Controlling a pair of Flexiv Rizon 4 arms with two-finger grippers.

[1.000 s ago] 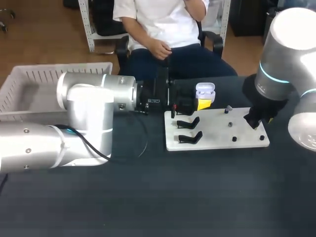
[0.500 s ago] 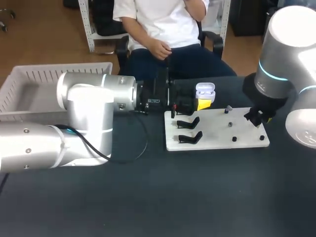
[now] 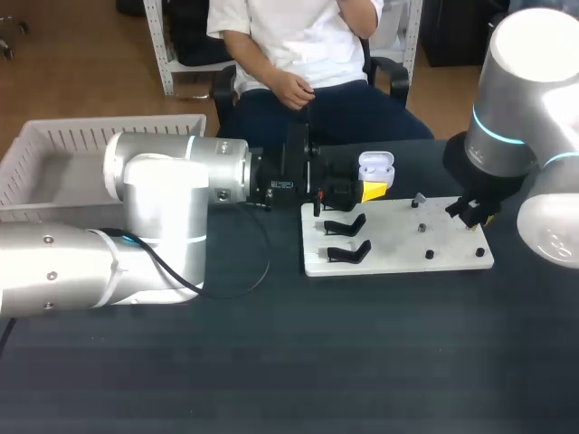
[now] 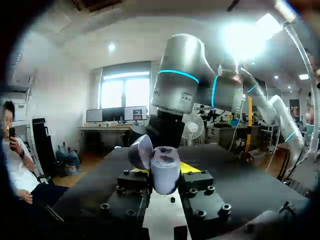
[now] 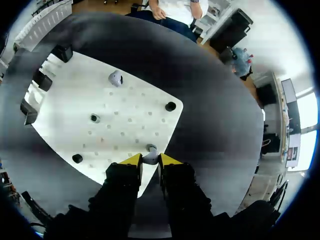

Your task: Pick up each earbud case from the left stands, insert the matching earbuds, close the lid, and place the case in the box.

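Three black hooked stands [image 3: 346,225] are sitting on the white perforated pegboard [image 3: 398,259], just beside the left gripper [image 3: 369,188], which is clamping the glossy lavender case [image 3: 376,166], lid open. At the pegboard's edge the right gripper [image 5: 150,161] is pinching a small grey earbud [image 5: 150,150]. A second earbud [image 5: 115,77] is lying farther ahead.

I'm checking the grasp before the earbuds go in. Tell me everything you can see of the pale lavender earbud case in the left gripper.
The pale lavender earbud case is small and rounded, and looks like glossy plastic. Its hinged lid stands open, tipped back from the body. The case sits upright, pinched from both sides between the fingers of the left gripper, and touches nothing else. It is held above the table, just past the far edge of the white board. Whether it holds earbuds cannot be told.
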